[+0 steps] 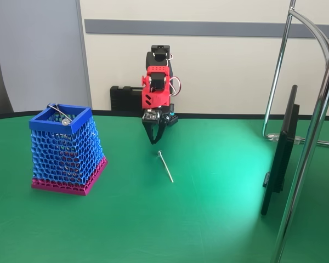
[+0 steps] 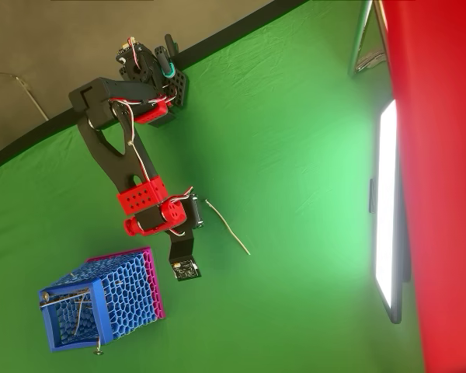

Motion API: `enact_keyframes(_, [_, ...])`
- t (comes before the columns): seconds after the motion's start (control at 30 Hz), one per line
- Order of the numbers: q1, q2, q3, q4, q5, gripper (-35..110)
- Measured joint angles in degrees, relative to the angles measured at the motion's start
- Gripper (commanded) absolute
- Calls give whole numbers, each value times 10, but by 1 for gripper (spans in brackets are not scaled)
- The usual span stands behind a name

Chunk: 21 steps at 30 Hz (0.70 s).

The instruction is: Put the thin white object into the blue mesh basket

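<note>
The thin white stick (image 1: 165,166) lies flat on the green table, its small knob end toward the arm; from overhead the stick (image 2: 227,227) runs diagonally. My red and black gripper (image 1: 152,141) points straight down and hangs just above the table, a little behind and to the left of the knob. Its fingertips meet, with nothing between them. In the overhead view the gripper (image 2: 196,217) sits just left of the stick's upper end. The blue mesh basket (image 1: 44,125) with a magenta base stands upright at the left; from overhead the basket (image 2: 97,303) is left of the arm.
A grey wire with a round disc end (image 1: 60,114) leans inside the basket. A thin black monitor (image 1: 279,159) stands edge-on at the right, beside chrome stand poles (image 1: 312,137). A black box (image 1: 123,98) sits behind the arm at the table's back edge.
</note>
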Motion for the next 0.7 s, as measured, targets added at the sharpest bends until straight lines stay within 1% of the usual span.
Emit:
enact_keyframes(0.17, [-5, -55, -34, 21, -13, 8])
enact_keyframes(0.43, [-9, -108, -55, 28, -62, 9])
enact_keyframes(0.7, [-7, -155, -104, 28, -69, 11])
